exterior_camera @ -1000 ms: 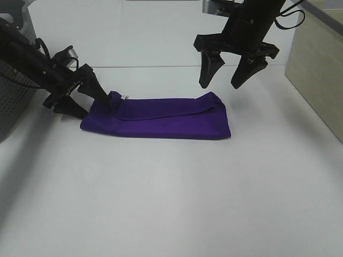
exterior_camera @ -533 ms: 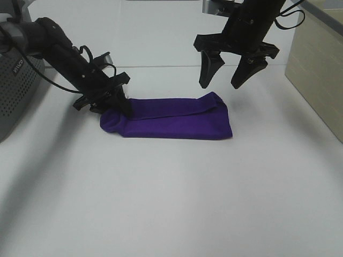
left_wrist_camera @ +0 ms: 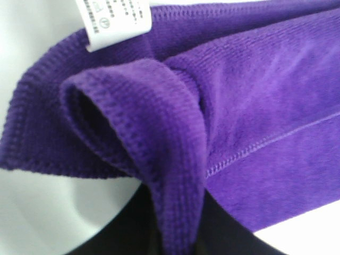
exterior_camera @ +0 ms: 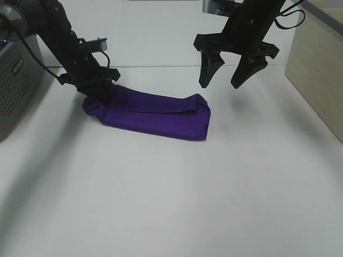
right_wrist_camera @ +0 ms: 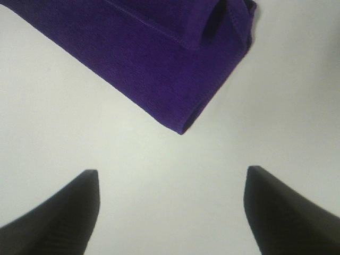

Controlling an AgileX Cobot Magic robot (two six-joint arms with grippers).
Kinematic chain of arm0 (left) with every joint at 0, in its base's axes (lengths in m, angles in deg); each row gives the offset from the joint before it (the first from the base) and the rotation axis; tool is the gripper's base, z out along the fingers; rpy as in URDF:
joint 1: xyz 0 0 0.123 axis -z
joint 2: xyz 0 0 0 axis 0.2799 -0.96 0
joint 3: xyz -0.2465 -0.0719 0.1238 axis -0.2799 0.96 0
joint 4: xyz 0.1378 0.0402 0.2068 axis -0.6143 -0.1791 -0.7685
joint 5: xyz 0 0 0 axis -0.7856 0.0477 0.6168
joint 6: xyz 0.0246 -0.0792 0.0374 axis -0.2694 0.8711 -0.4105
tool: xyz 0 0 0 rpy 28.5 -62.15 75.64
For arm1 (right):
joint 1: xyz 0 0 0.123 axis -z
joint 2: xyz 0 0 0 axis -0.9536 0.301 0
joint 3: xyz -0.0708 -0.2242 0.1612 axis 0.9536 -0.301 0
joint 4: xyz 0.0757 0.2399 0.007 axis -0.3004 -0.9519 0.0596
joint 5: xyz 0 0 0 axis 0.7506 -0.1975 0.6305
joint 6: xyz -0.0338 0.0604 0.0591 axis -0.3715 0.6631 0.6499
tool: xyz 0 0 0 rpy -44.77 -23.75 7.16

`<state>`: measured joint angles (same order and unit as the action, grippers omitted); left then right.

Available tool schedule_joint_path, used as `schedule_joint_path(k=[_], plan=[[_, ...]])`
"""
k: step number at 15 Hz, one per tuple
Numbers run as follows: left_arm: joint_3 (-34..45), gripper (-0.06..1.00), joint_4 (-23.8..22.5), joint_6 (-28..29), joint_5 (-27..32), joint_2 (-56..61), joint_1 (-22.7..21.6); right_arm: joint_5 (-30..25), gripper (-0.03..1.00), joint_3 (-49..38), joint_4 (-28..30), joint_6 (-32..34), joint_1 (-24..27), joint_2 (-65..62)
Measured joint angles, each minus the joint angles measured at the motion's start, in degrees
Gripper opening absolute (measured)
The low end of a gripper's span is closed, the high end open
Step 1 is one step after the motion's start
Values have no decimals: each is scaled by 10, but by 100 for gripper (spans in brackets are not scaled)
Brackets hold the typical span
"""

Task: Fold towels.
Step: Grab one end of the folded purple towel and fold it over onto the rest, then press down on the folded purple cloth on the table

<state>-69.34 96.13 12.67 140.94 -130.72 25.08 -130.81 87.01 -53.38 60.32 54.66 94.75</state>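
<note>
Left gripper [exterior_camera: 102, 94] clenched on towel [exterior_camera: 155, 115]; right gripper [exterior_camera: 220, 84] released

Noted on white table [exterior_camera: 187, 203]: purple towel, folded into a long band, lying aslant left of centre. Left end bunched, pinched between closed jaws of left gripper. Right end flat on table, near right gripper but apart from it. Right jaws spread wide, grasping nothing, hanging above table. Seen in left wrist view: small white tag [left_wrist_camera: 114, 18] on stitched hem, just beside pinched fold.

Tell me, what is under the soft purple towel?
The plain white table shows all around the folded deep purple plush towel resting on it. Anything directly beneath is hidden by the cloth's layers. The black left gripper pinches one end.
</note>
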Motion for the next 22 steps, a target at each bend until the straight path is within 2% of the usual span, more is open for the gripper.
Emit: schedule_joint_path(k=[4,8,12,15,18,19,22], plan=[[-5,5,-4,-18,0,33,16,0,74,0,0,0,0,-22],[-5,5,-3,-46,0,32,83,-1,74,0,-2,0,0,-68],[-5,5,-9,-42,0,27,124,-2,74,0,-2,0,0,-98],[-5,5,-9,-7,-4,27,134,-2,74,0,-2,0,0,-101],[-5,47,80,-5,-66,27,159,-2,74,0,-2,0,0,-102],[-5,55,96,-11,-83,27,167,-3,74,0,-2,0,0,-105],[-5,59,104,-10,-88,27,171,-3,74,0,-2,0,0,-124]])
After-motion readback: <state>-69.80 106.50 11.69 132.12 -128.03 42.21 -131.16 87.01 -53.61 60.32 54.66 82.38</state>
